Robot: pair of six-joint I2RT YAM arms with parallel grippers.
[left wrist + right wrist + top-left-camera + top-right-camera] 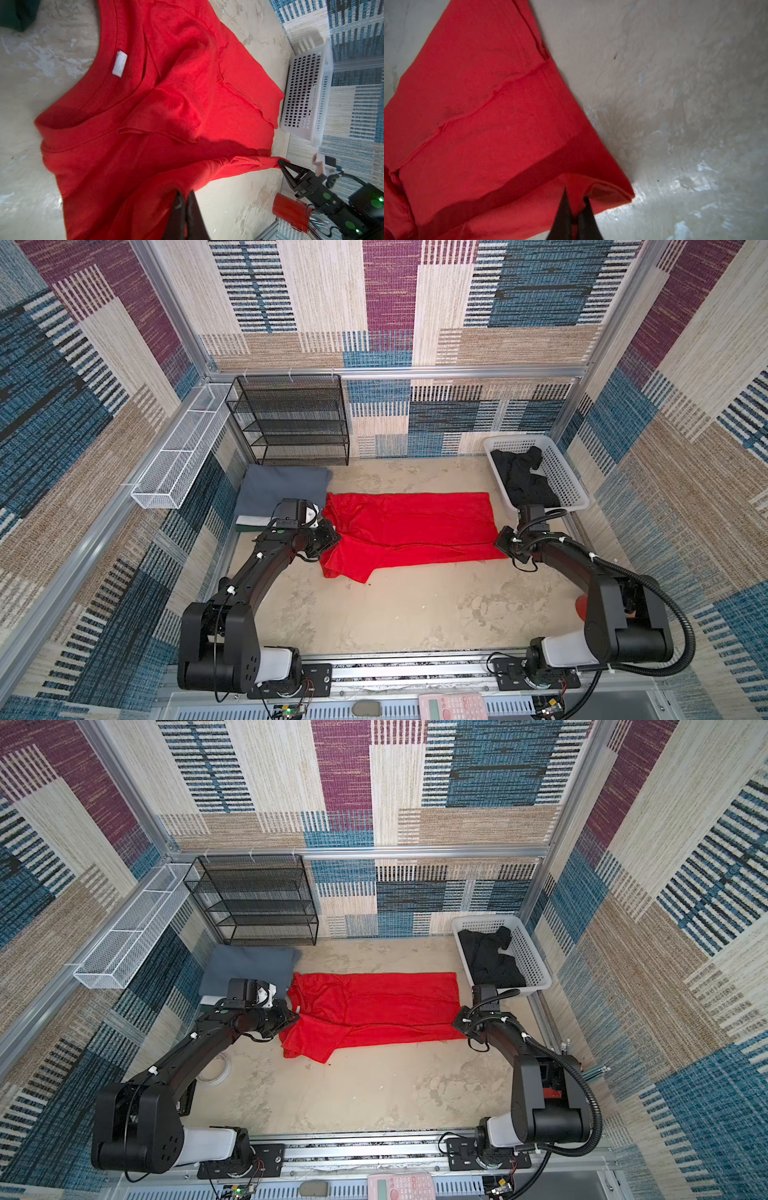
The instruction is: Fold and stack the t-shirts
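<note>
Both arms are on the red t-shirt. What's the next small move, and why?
Probably lift both ends together and carry the near edge over toward the far side. The left gripper and right gripper have jaws shut on the red t-shirt at its near edge, collar end and hem end; the far sleeve already lies folded inward, while the near sleeve sticks out.

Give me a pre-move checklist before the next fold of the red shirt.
1. Left gripper shut on red t-shirt at the collar end: ok.
2. Right gripper shut on its hem corner: ok.
3. One sleeve folded onto the body: ok.
4. Held edge raised off the table: ok.
5. Grey t-shirt clear of the red cloth: cannot tell.
6. Basket clear of the right arm: cannot tell.
</note>
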